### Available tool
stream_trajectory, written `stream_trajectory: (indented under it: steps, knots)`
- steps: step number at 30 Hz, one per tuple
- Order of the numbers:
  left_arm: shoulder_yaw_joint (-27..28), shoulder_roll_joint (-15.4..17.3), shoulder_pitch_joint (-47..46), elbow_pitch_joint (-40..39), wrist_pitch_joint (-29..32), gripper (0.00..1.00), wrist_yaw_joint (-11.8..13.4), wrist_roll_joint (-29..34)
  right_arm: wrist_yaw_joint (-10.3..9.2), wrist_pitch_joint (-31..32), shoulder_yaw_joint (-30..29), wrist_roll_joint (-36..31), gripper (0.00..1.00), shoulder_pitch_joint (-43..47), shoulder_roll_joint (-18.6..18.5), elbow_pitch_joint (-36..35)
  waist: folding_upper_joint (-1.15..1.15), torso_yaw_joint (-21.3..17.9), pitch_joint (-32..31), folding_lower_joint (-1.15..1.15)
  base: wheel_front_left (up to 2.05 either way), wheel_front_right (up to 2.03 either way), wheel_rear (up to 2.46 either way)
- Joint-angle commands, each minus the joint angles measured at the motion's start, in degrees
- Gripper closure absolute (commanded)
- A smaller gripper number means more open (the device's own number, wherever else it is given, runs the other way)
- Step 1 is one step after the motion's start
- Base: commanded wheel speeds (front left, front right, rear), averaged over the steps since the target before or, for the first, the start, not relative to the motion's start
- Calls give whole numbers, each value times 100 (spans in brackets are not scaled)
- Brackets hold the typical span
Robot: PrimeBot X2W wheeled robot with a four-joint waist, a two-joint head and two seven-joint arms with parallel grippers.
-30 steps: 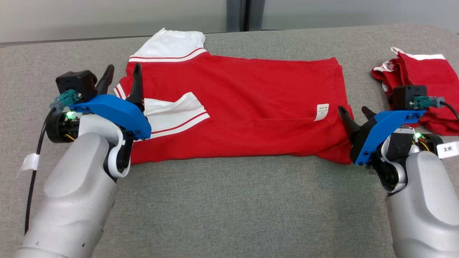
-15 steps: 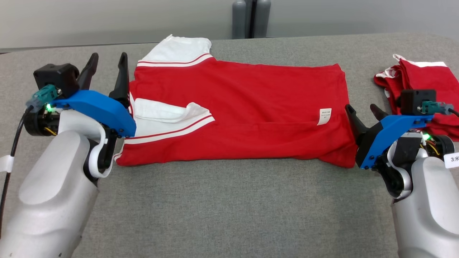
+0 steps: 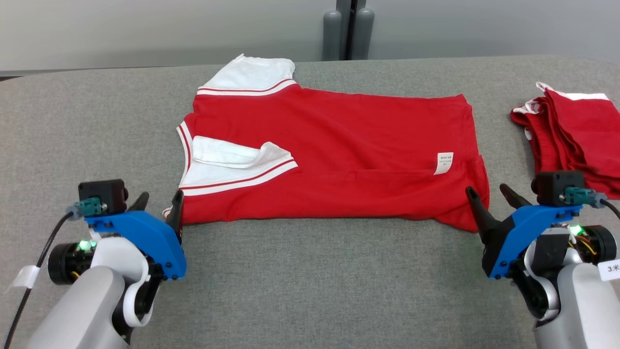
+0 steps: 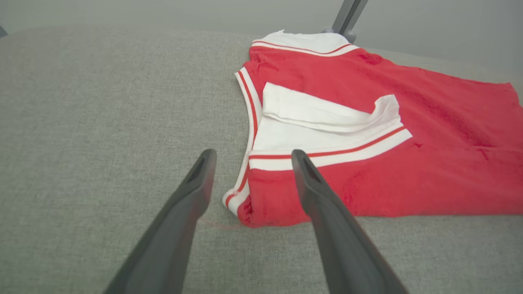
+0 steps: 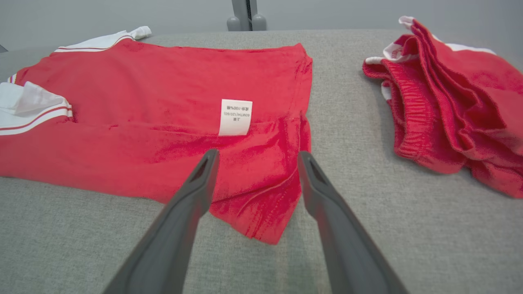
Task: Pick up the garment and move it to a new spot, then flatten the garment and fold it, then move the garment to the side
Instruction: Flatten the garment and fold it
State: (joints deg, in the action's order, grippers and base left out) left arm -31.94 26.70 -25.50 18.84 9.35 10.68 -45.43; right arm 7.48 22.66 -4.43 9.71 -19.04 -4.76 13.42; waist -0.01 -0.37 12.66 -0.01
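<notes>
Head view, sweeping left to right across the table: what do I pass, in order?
left claw → red and white garment → right claw → pile of red clothes

The red pile (image 3: 576, 131) runs off the right edge; the label (image 3: 443, 163) on the garment (image 3: 339, 135) is unreadable.

Right gripper (image 5: 257, 154) has its fingers spread wide, hanging over the near right corner of the red garment (image 5: 163, 81). The white care label (image 5: 235, 117) sits just past the fingertips. Off to the right, well apart, a rumpled red pile (image 5: 449, 102) lies on the grey fabric surface (image 5: 408, 228).
</notes>
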Motion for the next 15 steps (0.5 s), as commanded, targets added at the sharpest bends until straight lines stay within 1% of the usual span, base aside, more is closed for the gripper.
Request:
stream_trajectory:
  steps: [1,4,8,11,15]
  knots:
    - [1,10,125,-35,137,0,63,-90,3,33,-33,7,0,162,-11,-77,1,0,13,1,0,0,0]
    - [40,4,289,-70,320,0,192,-229,3,31,-53,33,0,329,21,-218,1,-26,77,1,0,0,0]
    - [117,-45,337,55,399,0,280,-394,3,20,-54,61,0,430,61,-315,1,-118,205,1,0,0,0]
    - [211,-96,281,203,457,0,308,-496,3,18,-19,81,0,403,95,-355,1,-207,287,1,0,0,0]
    - [261,-180,199,361,469,0,276,-615,3,30,-6,79,0,322,118,-345,1,-301,363,1,0,0,0]
